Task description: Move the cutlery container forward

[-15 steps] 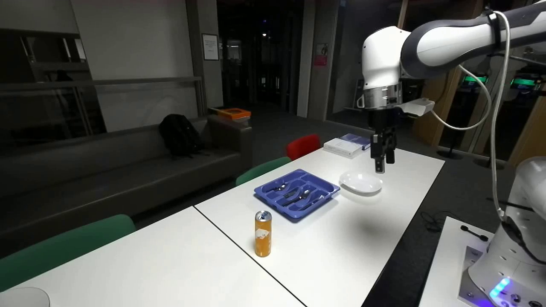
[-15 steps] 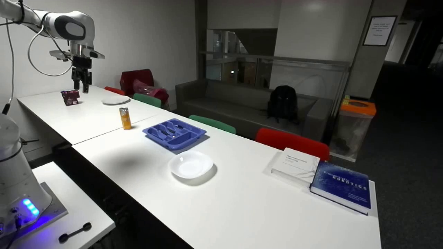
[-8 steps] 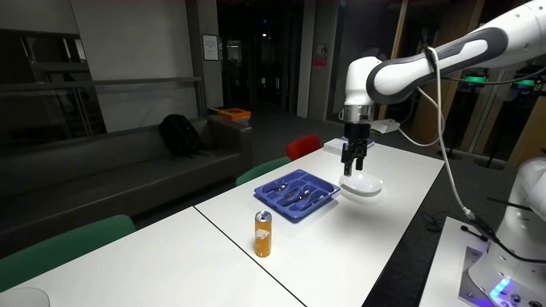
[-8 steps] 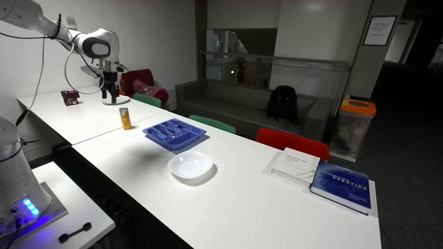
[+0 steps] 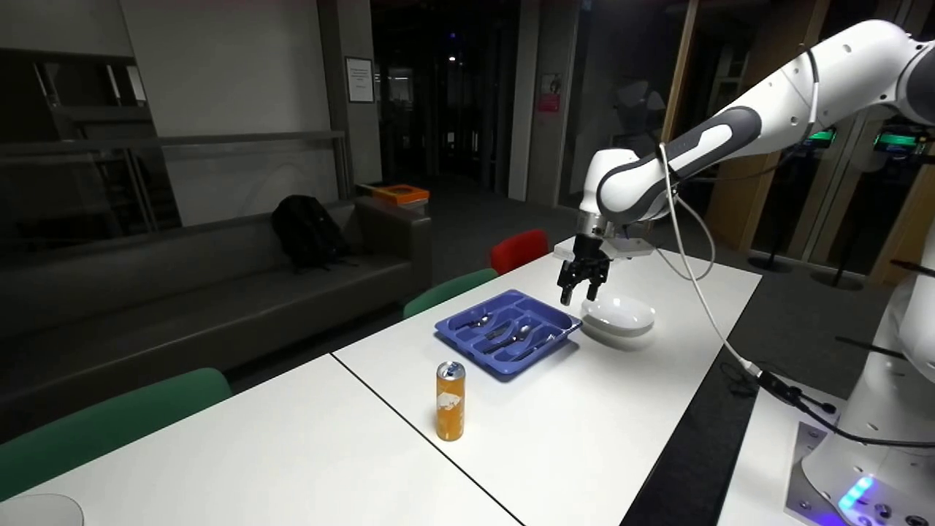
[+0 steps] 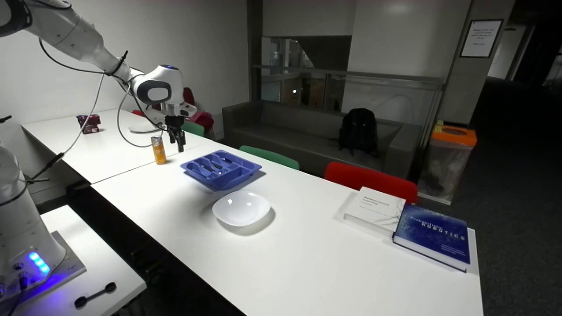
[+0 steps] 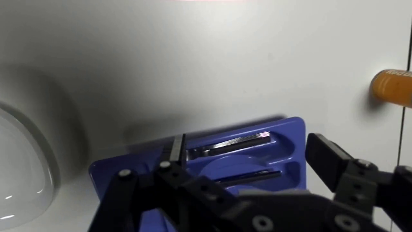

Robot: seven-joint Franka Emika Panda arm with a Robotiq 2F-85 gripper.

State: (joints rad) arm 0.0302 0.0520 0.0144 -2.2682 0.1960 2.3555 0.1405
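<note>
The cutlery container, a shallow blue tray with compartments, lies on the white table in both exterior views [image 5: 542, 317] [image 6: 232, 177]. Silvery and black utensils [image 5: 520, 334] lie in its narrower compartments. My gripper [image 5: 579, 296] is open and empty, in the air above the table. It hovers low near the tray in an exterior view [image 6: 176, 145]. In the wrist view the spread fingers [image 7: 246, 141] frame part of the tray [image 7: 238, 162]. One finger overlaps the tray and the other appears just outside its short edge. The gripper body hides the tray's lower part there.
A white bowl [image 5: 621, 314] stands close beside the tray. An orange can [image 5: 450, 403] stands upright near the table seam on the tray's other side. Two books [image 6: 374, 210] lie at the table's end. A dark red packet [image 6: 89, 123] and a white plate [image 6: 142, 127] are farther off.
My arm has lowered and reached out across the table toward the tray, and the hand has tilted a little. The tray, bowl and can have not moved.
</note>
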